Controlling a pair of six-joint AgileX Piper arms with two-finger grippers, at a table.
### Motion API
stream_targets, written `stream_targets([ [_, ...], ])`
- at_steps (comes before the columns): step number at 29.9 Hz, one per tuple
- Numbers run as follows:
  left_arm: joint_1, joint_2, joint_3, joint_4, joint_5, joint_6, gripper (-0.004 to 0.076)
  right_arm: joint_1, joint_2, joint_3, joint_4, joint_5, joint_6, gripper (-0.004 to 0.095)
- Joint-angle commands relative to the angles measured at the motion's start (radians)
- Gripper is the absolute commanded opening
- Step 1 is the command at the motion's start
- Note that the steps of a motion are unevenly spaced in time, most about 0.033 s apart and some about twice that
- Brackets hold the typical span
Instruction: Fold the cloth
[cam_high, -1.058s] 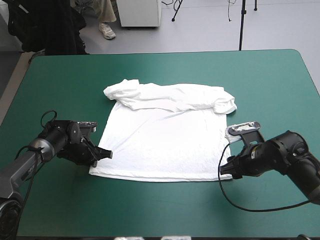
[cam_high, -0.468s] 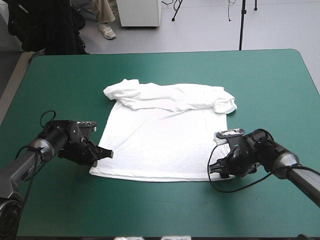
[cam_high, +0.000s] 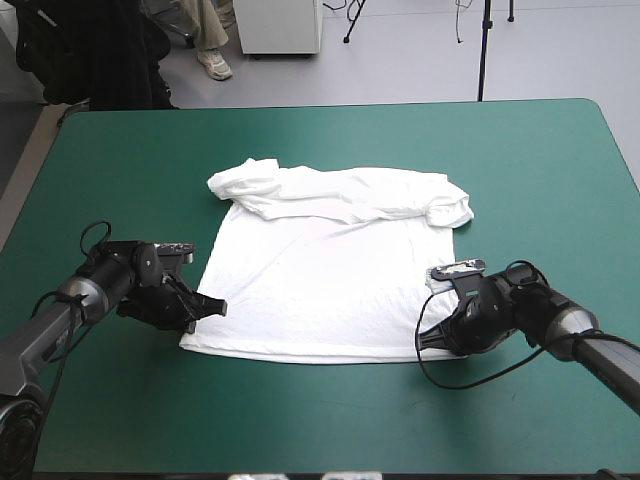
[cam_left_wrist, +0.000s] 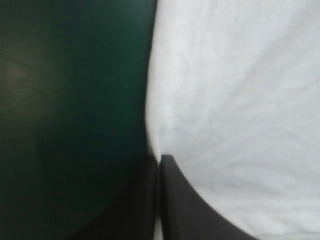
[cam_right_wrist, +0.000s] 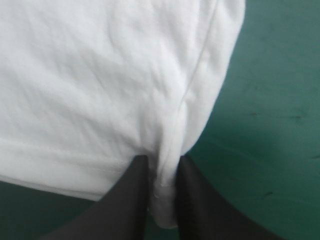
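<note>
T-shirt (cam_high: 330, 280) lies flat on the table (cam_high: 520, 170), far end bunched, the left gripper (cam_high: 215, 307) pinching its near left corner, the right gripper (cam_high: 425, 340) pinching its near right corner.

The left gripper (cam_left_wrist: 159, 161), two broad black curved fingers, pinches the side edge of the white, softly wrinkled cotton T-shirt (cam_left_wrist: 235, 100). A sliver of fabric shows between the tips. Taking the fingertips as 12 o'clock, the shirt spreads from 12 to 3 and the teal-green table cover (cam_left_wrist: 75, 100) from 9 to 12. A stitched hem line (cam_left_wrist: 270, 212) runs at 3.
</note>
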Motion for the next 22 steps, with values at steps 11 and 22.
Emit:
stream_targets([
  [11, -0.049, -0.059, -0.033, -0.128, -0.033, 0.060, -0.0009, 0.005, 0.008, -0.093, 0.171, 0.021, -0.085, -0.0017],
  [22, -0.054, -0.305, -0.348, -0.124, 0.102, 0.088, -0.0009, 0.003, -0.100, -0.551, 0.071, 0.246, -0.091, -0.0017],
])
